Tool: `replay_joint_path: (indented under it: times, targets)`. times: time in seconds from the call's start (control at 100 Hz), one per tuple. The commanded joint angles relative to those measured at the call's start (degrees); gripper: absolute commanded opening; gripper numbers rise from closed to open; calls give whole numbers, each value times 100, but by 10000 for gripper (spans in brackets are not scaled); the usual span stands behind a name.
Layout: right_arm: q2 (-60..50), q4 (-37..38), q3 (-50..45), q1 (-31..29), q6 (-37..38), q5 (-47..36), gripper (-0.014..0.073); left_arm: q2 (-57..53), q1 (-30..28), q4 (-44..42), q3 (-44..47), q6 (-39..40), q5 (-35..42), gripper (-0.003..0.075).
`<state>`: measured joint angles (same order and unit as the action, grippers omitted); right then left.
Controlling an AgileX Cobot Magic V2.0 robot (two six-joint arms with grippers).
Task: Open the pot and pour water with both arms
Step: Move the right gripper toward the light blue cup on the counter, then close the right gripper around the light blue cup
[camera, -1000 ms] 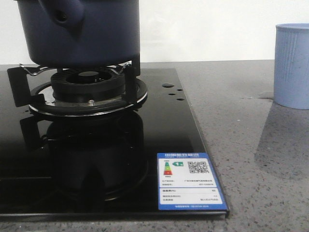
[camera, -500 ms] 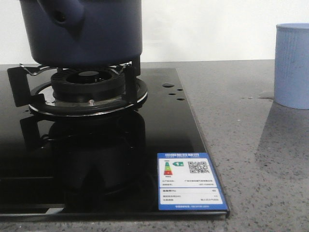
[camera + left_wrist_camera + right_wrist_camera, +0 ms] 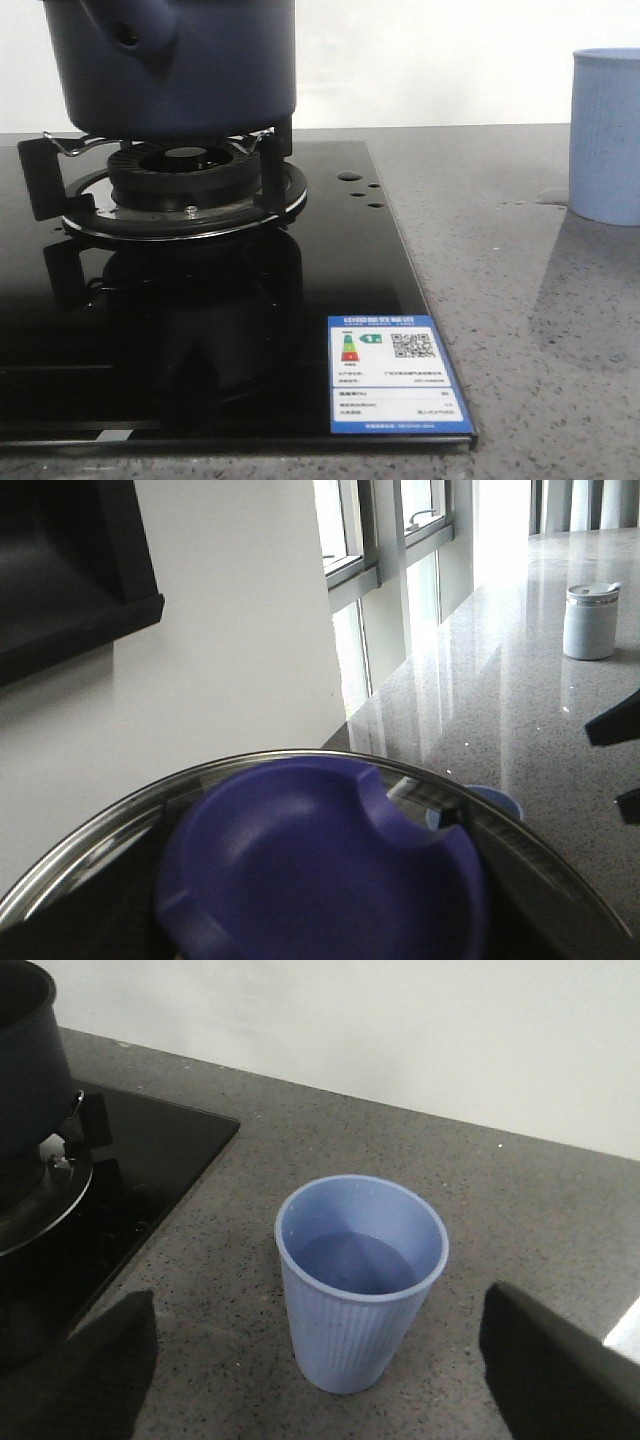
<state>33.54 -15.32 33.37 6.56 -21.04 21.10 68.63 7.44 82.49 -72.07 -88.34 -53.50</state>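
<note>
Since the frame of a second ago, your front view has drifted slightly: the pot [image 3: 175, 65] sits a touch further right in frame, and the energy label [image 3: 398, 375] on the hob glass has shifted the same way. The pot itself remains seated on the burner grate [image 3: 165, 165].

Your right gripper [image 3: 330, 1380] stands spread wide, its two dark fingers [image 3: 85, 1370] out of focus on either side of the light blue ribbed cup [image 3: 360, 1280], neither one touching it. The cup stands upright on the grey speckled counter [image 3: 500, 1220], and you can see water inside it. From this claw, the pot [image 3: 30, 1055] lies well off to one side, only its dark wall showing above the grate at the edge of the black glass hob [image 3: 130, 1160].

Your left gripper shows its dark, blurred fingers in the left wrist view, but you cannot tell whether it is clenched or released. That camera looks directly onto a purple-blue knob [image 3: 320, 865] set in a glass lid [image 3: 110, 830] with a metal rim, very close to the lens. Beyond the rim you see a sliver of the blue cup [image 3: 495, 802] and, well apart along the counter, a small grey lidded container [image 3: 590, 620] near the windows.

In the front view, the cup [image 3: 605, 135] stands on the counter to the right of the hob, well apart from the pot.
</note>
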Motion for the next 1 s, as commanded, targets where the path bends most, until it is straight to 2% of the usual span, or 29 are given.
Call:
replay_joint_path:
  times: [0.0, 0.22, 0.5, 0.99]
  targets:
    - [89, -520, -258, -20, 31, -1295, 594, -364, 18, 451, -206, 129, 52, 211]
    - [560, -644, -539, 82, 31, -1856, 594, -499, 18, 451, -206, 225, 52, 211]
    - [1510, -631, -539, 786, 5, -3218, 594, -499, 18, 451, -206, 247, 52, 211]
    - [2131, -702, -658, 775, -63, -3946, 594, -499, 18, 451, -206, 247, 1, 211]
